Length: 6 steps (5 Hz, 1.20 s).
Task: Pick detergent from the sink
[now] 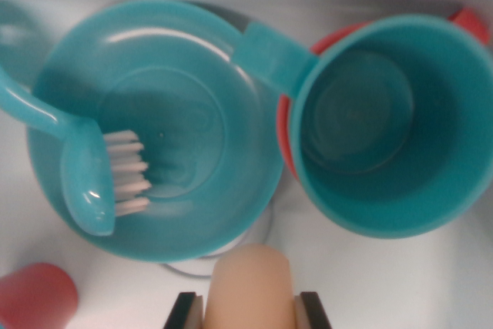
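At the bottom edge of the wrist view, the end effector (250,307) has its two dark fingers (185,312) closed against a rounded beige plastic detergent bottle (250,287), held above the white sink (362,283). Below sits a teal plastic bowl (192,75) with a teal dish brush (88,179) (white bristles) leaning in it. To the right stands a teal plastic cup (385,125), touching something red (286,132) beneath. A red round object (35,294) shows at lower left.
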Tool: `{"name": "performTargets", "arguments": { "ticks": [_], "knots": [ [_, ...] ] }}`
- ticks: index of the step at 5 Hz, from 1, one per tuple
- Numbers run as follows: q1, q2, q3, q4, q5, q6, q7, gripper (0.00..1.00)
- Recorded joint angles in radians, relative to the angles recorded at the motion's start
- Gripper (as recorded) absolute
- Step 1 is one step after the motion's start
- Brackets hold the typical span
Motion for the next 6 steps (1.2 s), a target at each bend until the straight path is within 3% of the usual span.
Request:
{"name": "performTargets", "arguments": {
  "ticks": [1,2,3,4,5,6],
  "knots": [
    [0.0,0.0,0.0,0.0,0.0,0.0,0.0,1.0],
    [0.0002,-0.006,0.0,0.022,-0.0011,0.028,0.001,1.0],
    [0.0002,-0.006,0.0,0.022,-0.0011,0.028,0.001,1.0],
    [0.0004,-0.013,0.0,0.047,-0.0023,0.06,0.002,1.0],
    [0.0004,-0.013,0.0,0.047,-0.0023,0.06,0.002,1.0],
    [0.0006,-0.021,0.0,0.076,-0.0037,0.097,0.003,1.0]
  ]
}}
